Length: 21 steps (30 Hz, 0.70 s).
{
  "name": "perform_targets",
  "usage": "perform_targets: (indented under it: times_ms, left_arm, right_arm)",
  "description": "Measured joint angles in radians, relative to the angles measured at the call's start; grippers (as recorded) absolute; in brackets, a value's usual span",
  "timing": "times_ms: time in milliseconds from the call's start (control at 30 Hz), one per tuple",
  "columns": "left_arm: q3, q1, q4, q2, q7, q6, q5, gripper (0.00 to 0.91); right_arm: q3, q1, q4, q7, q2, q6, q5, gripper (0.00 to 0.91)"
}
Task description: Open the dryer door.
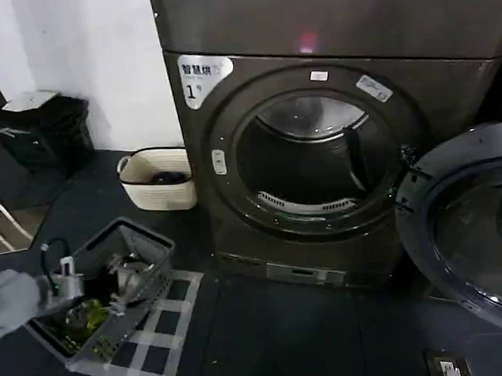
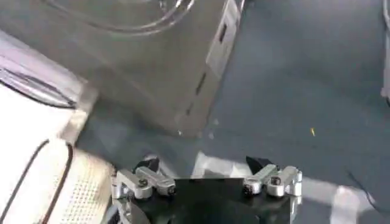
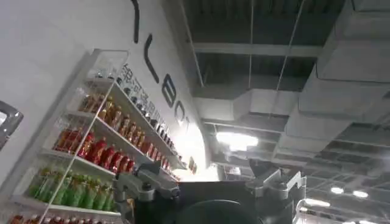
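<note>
Your dryer door (image 1: 465,229) hangs swung wide to the right of the dryer drum opening (image 1: 308,165). Left hand (image 2: 207,176) open, low beside the grey basket (image 1: 150,259); right hand (image 3: 210,185) open, aimed toward the ceiling.

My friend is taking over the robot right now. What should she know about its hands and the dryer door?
Left gripper: open, empty, held low at the robot's left, above the grey basket on the floor.
Right gripper: open, empty, aimed up at the ceiling, away from the machine.
Dryer door: already swung wide open to the right of the dryer; the drum opening is uncovered.
Done: the door is open.
Left: nothing on the door; neither gripper touches it.
</note>
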Motion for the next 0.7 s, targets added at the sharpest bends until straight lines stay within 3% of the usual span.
perform_targets:
  times_ms: [700]
  left_arm:
    - [-0.048,0.012,0.085,0.069,0.087,-0.052,0.07,0.907]
  right_arm:
    - [0.023,-0.009,-0.008,-0.014,0.006,0.012,-0.022,0.907]
